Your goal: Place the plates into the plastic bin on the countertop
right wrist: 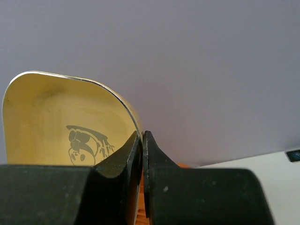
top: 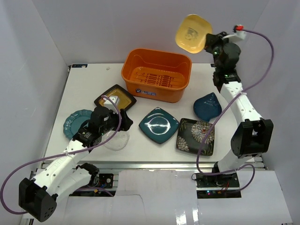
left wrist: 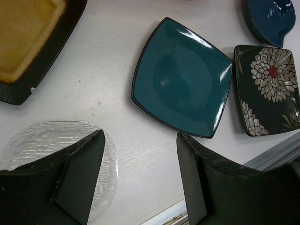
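Note:
My right gripper (top: pixel 206 41) is shut on the rim of the yellow squarish plate (top: pixel 192 33) and holds it high in the air, just right of and above the orange plastic bin (top: pixel 157 75). The plate also shows in the right wrist view (right wrist: pixel 61 122), pinched between my fingers (right wrist: pixel 133 150). My left gripper (top: pixel 108 123) is open above the clear glass plate (left wrist: pixel 47 140), its left finger (left wrist: pixel 82 173) over the plate. The teal square plate (left wrist: pixel 183 77), black floral plate (left wrist: pixel 267 89), dark blue plate (top: pixel 207 105), amber black-rimmed plate (top: pixel 115 99) and teal scalloped plate (top: pixel 75 123) lie on the countertop (top: pixel 93 84).
The bin stands at the back middle of the countertop and holds nothing I can see. White walls enclose the left, back and right. The metal-rail front edge (top: pixel 154 165) runs just past the glass and floral plates.

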